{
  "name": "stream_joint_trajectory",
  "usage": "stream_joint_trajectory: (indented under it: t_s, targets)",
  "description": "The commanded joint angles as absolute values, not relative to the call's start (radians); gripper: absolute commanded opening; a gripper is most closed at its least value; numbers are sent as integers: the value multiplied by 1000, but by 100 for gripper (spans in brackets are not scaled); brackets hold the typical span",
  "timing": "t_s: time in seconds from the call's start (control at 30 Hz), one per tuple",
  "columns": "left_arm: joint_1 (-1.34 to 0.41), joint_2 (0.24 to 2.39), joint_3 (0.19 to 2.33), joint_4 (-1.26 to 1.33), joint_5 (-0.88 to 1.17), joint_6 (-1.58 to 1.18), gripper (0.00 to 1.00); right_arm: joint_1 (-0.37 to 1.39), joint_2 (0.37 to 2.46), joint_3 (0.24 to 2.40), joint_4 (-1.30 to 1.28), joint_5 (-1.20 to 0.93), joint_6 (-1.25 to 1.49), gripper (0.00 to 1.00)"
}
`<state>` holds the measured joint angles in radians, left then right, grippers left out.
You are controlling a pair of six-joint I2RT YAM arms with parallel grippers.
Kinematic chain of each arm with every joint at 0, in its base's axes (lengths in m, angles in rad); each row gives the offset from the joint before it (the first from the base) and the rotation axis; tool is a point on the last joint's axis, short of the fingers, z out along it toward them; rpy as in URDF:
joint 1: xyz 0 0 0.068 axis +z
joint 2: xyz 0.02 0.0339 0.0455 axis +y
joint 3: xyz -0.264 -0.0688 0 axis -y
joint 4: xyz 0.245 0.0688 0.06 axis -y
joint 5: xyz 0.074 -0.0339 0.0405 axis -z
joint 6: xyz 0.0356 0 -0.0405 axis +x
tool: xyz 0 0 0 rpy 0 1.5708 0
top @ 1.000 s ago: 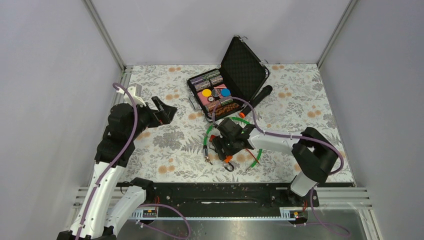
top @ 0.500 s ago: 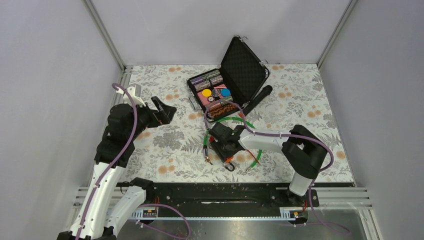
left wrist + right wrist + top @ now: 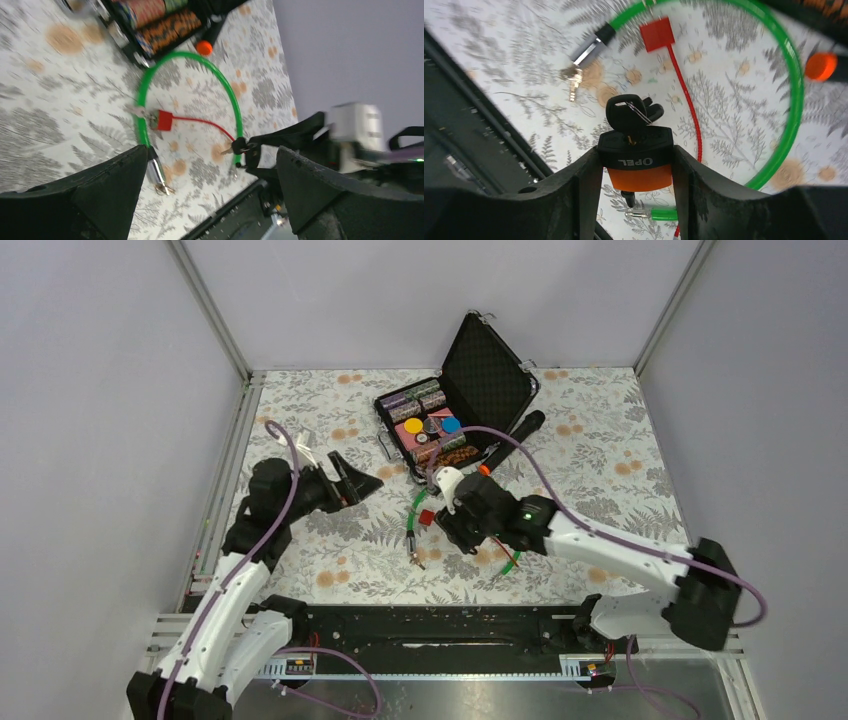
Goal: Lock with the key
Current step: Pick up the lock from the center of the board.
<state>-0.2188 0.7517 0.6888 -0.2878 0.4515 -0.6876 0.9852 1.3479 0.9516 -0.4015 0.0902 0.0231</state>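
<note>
Table (image 3: 300,570): floral cloth, walls on three sides, black rail along the near edge. Open black case (image 3: 490,380) stands at back centre. Green cable loop (image 3: 415,505) lies mid-table, just in front of the case. Left pincer (image 3: 355,480) is spread wide above the cloth, well left of the loop. Right pincer (image 3: 636,155), over the loop, pinches the Opel key fob (image 3: 639,172), black-headed keys (image 3: 629,112) on its ring. The key (image 3: 572,82) sits in the cable's metal end (image 3: 586,49), near the rail
</note>
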Motion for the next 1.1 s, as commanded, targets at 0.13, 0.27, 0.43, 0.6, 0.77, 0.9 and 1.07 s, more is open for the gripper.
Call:
stream_joint_trajectory:
  t_s: [0.13, 0.27, 0.43, 0.6, 0.77, 0.9, 1.07]
  targets:
    - [-390, 851, 620, 40, 643, -798, 99, 1009, 1133, 945, -351, -111, -248, 32]
    - [-470, 918, 634, 68, 643, -792, 99, 1043, 1100, 946, -352, -121, -325, 32]
    - [-554, 982, 579, 214, 710, -817, 99, 1066, 1100, 956, -352, -129, -362, 32]
    - [-577, 1038, 536, 335, 725, -893, 99, 1095, 1127, 964, -352, -122, -389, 31]
    - [-636, 1093, 546, 362, 716, -903, 98, 1104, 1150, 975, -336, -101, -393, 31]
    - [-667, 1130, 553, 366, 718, -903, 91, 1103, 1164, 990, -330, -88, -385, 30]
    - [-698, 1166, 561, 382, 724, -897, 69, 1104, 1181, 1005, -334, -80, -369, 29]
